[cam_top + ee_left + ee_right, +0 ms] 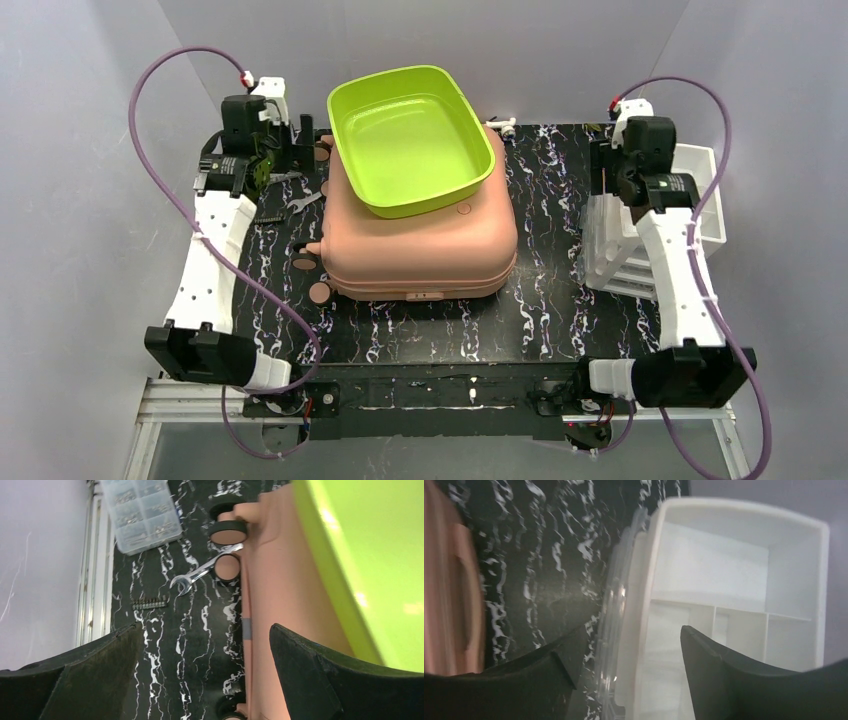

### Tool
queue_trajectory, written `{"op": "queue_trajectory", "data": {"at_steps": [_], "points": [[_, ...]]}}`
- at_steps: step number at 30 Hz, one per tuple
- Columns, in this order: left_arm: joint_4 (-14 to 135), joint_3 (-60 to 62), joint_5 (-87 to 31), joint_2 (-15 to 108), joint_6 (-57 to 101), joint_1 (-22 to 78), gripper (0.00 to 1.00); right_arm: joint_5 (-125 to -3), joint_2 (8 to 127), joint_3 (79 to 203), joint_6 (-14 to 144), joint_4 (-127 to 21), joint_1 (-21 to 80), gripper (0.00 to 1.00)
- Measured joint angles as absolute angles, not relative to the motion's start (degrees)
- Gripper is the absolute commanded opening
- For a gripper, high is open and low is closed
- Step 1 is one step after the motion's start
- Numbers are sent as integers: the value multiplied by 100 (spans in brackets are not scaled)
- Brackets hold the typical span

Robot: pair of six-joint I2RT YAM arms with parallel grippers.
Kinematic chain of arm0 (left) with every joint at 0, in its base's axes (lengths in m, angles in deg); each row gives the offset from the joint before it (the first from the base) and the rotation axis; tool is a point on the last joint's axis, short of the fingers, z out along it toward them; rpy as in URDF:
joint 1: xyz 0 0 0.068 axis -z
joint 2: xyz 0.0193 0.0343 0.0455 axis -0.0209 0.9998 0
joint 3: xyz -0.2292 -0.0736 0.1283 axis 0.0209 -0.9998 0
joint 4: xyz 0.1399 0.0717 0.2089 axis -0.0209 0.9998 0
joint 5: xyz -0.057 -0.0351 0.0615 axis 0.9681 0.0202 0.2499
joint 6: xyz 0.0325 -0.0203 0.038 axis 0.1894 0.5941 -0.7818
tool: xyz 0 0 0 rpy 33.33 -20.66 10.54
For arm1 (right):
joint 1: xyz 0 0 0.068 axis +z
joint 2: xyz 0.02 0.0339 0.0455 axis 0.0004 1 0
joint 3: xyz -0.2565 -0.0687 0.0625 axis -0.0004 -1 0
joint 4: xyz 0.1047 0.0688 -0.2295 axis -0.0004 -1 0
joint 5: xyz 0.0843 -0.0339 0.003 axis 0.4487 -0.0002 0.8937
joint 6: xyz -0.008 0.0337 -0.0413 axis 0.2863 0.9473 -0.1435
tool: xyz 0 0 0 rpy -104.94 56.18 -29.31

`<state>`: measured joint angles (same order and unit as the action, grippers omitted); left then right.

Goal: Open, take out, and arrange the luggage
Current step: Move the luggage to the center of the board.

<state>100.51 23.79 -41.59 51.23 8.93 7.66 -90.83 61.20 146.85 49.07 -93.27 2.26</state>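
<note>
Closed luggage (pixel 420 240) lying flat on the black marbled table (pixel 450 330), its small wheels (pixel 227 532) on the side facing the left arm, with a lime-green tray (pixel 410 140) resting on its lid. The left gripper (pixel 204 626) hangs above the table with its jaws spread wide and nothing between them. The pink shell runs just beside and partly under its right finger (pixel 320 675), and the tray rim lies further to that same side. Beyond the fingertips, in the left wrist view, a silver wrench (pixel 200 574) lies on the table with one end touching the wheels. A strip of small bits (pixel 150 604) lies near it on the left finger's side, and a clear compartment box (pixel 142 512) lies farther out. The right gripper (pixel 634 628) is poised over the white drawer organizer (pixel 724 555), jaws parted and gripping nothing. The organizer's near wall lies below the gap between the fingers, and its compartments spread under the right finger. The luggage lies well apart to this gripper's left, across bare table.
</note>
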Motion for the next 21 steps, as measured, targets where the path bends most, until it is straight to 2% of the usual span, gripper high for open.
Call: {"op": "queue_trajectory", "data": {"at_steps": [2, 11, 15, 18, 21], "points": [[10054, 2379, -4229, 5232, 1052, 575, 98, -8666, 5864, 14838, 4899, -9266, 229, 79], [9964, 2027, -4187, 6078, 1343, 409, 76, -6427, 5296, 14995, 5231, -8283, 229, 84], [9964, 1996, -4071, 6581, 1395, 433, 53, -5450, 5447, 14678, 5430, -7802, 229, 85], [9964, 1926, -3986, 6841, 1439, 462, 31, -4900, 5580, 14453, 5576, -7533, 231, 86], [9966, 1784, -3942, 6941, 1476, 582, 13, -4570, 5589, 14167, 5670, -7245, 231, 87]]}}
